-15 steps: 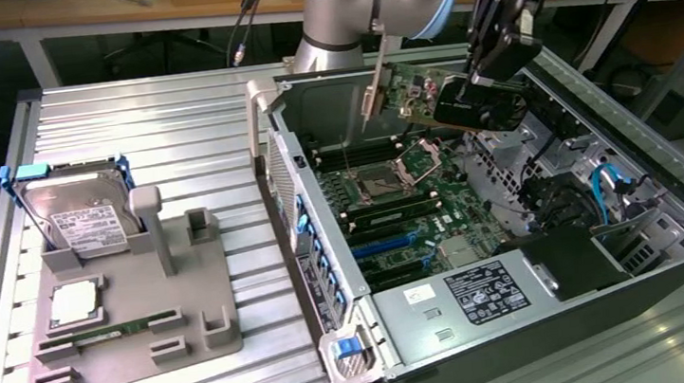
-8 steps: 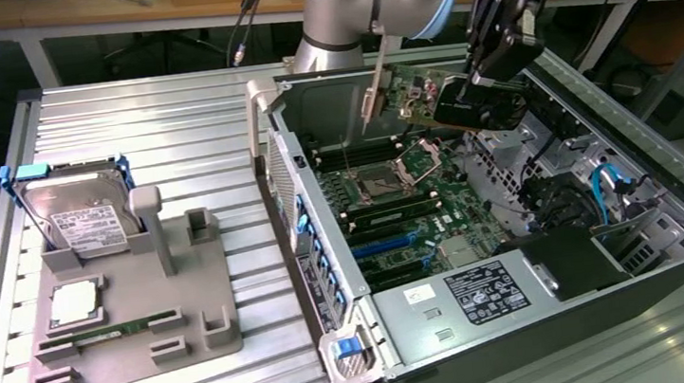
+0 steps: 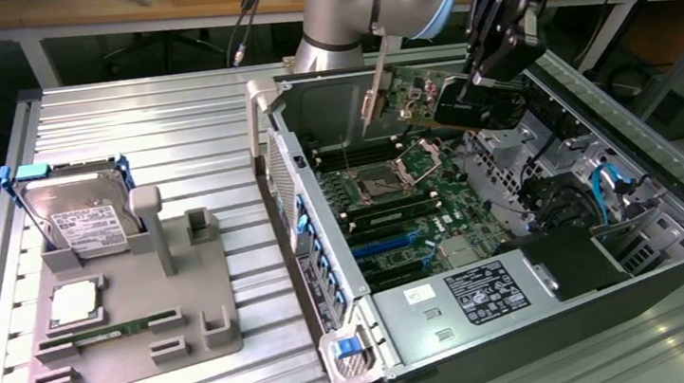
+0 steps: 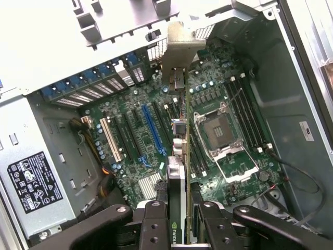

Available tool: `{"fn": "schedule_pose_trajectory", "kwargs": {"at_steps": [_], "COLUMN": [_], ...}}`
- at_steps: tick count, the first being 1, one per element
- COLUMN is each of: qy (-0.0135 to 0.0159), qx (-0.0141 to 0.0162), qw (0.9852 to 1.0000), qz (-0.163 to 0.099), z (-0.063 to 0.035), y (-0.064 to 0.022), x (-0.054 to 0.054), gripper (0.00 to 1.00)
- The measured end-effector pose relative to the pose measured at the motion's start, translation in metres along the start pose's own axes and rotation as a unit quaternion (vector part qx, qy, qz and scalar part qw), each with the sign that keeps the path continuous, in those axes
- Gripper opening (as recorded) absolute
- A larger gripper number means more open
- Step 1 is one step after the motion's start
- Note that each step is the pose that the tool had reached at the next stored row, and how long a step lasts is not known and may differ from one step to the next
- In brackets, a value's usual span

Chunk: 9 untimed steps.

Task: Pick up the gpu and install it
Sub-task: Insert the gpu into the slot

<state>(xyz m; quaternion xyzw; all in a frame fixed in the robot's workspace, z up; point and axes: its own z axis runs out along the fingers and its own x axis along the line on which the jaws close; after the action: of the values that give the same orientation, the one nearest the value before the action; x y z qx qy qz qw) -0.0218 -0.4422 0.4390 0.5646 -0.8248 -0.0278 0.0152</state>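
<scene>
1. Gripper (image 3: 475,99): positioned over the open computer case (image 3: 645,169), jaws pinching the gpu by its two flat faces.
2. Gpu (image 3: 415,96): held on edge between the jaws, raised above the motherboard (image 3: 400,195). Its silver end bracket (image 3: 372,93) is at the end away from the gripper, toward the exterior view's left.
3. Wrist view: the card appears edge-on, running out from between the fingers (image 4: 155,219), over the board between the blue slot (image 4: 152,130) and the processor socket (image 4: 218,130).
4. Gray fixture (image 3: 137,299): at the exterior view's left, carrying a hard drive (image 3: 84,218), well apart from the case.
</scene>
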Motion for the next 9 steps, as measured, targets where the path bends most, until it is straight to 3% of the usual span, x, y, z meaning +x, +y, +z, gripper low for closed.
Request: {"fn": "schedule_pose_trajectory", "kwargs": {"at_steps": [9], "qy": [0.0005], "qx": [-0.0001], "qw": [1.0000], "qz": [-0.007], "z": [0.0000], "y": [0.0000], "x": [0.0000], "gripper": [0.27]}}
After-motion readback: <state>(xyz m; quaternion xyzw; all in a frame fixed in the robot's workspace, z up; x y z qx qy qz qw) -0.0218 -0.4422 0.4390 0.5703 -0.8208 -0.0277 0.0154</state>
